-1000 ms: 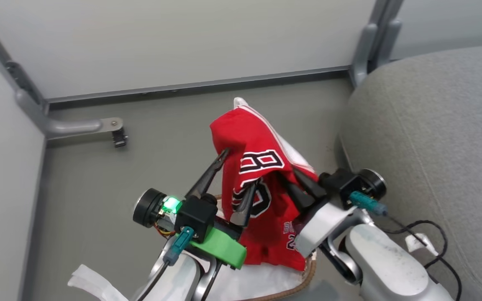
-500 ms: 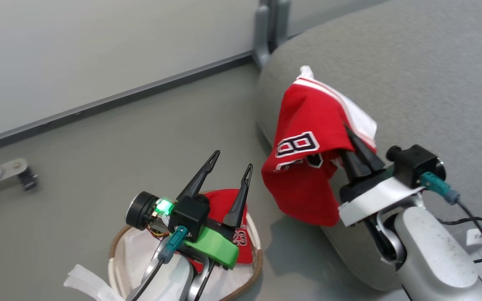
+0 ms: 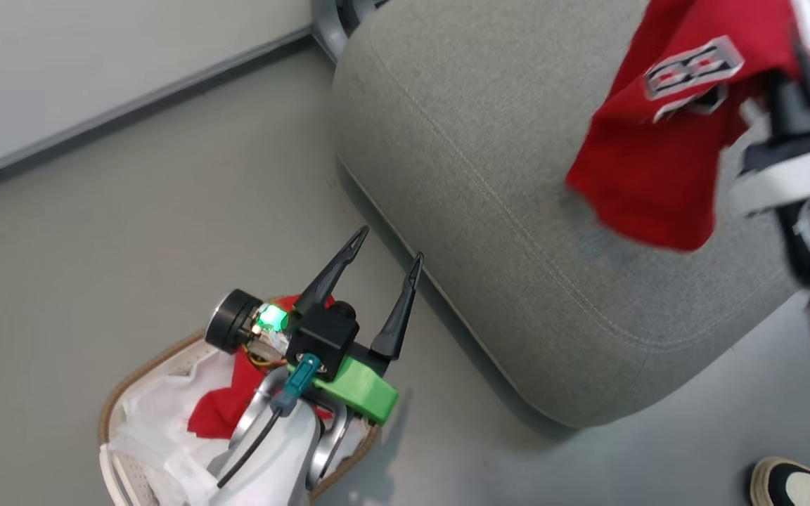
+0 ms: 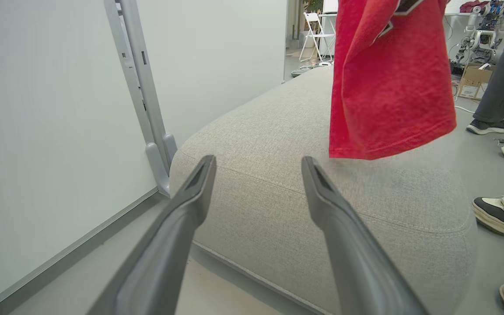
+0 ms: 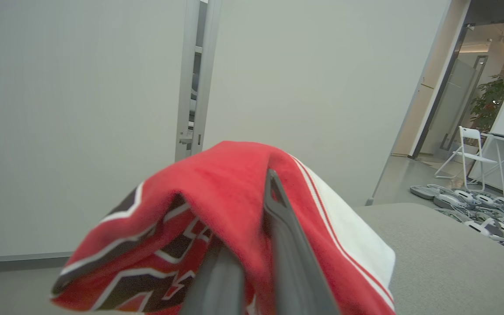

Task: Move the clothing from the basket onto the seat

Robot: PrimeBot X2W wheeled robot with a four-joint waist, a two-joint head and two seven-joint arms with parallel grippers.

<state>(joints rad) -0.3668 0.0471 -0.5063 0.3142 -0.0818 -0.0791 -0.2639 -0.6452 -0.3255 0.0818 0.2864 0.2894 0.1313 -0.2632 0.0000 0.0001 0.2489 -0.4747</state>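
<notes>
head view: the left gripper [image 3: 391,242] hovers above the basket [image 3: 124,393], fingers spread wide, nothing between them. a second red garment [image 3: 219,411] lies in there on the white liner [image 3: 159,429]. top right, blurred, the right gripper [image 3: 795,63] is pinched on the red jersey [image 3: 658,161], which dangles over the grey seat [image 3: 503,176]. a shoe [image 3: 792,481] sits at the bottom corner.

left wrist view: the left gripper [image 4: 257,161] is gaping and empty, pointing at the seat [image 4: 278,144]. the jersey [image 4: 387,87] hangs over it, hem looking clear of the cushion. a person's shoes [image 4: 501,214] stand beside it.

right wrist view: the right gripper [image 5: 256,245] is clamped narrow, the jersey [image 5: 217,188] draped over its fingers, the seat [image 5: 444,245] beyond.
</notes>
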